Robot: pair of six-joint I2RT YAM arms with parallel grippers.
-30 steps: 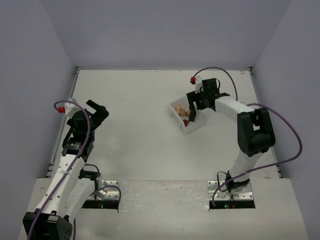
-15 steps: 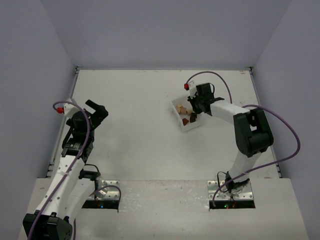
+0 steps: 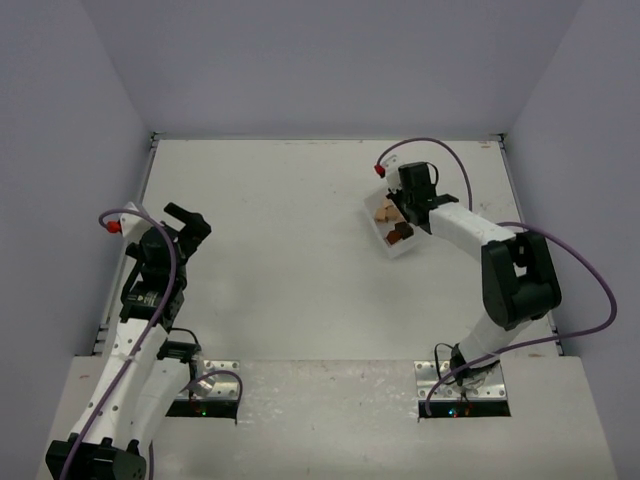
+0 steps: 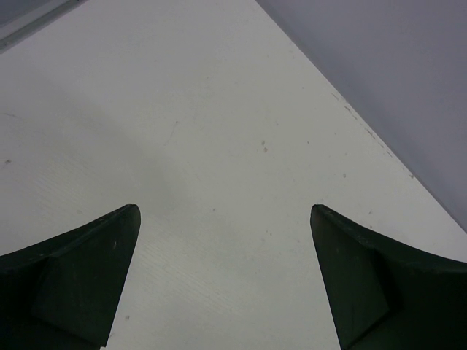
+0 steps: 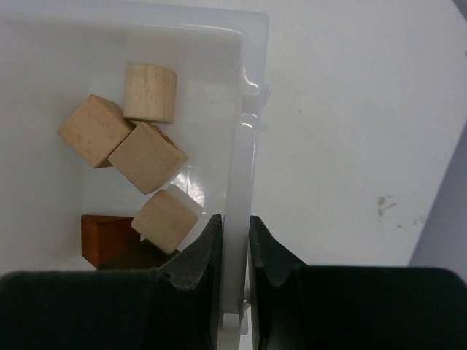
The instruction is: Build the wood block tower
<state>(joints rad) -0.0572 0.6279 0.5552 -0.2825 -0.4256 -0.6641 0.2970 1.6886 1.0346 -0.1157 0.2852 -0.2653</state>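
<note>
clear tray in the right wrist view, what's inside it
Three pale cubes, a pale cylinder, a reddish-brown block and a dark piece. The right gripper, shut on the clear tray wall, hides the dark piece's lower part.

Top external: set high above the near edge, looking down over the whole table (image 3: 290,260) from far off. Left wrist: low and close above the bare table on the left, facing an enclosure wall (image 4: 379,58) past the left gripper (image 4: 224,211). Right wrist: very close, looking down at a slant onto the tray (image 5: 244,146) rim. Shares tray and blocks (image 5: 148,157) with the top view, far right.
</note>
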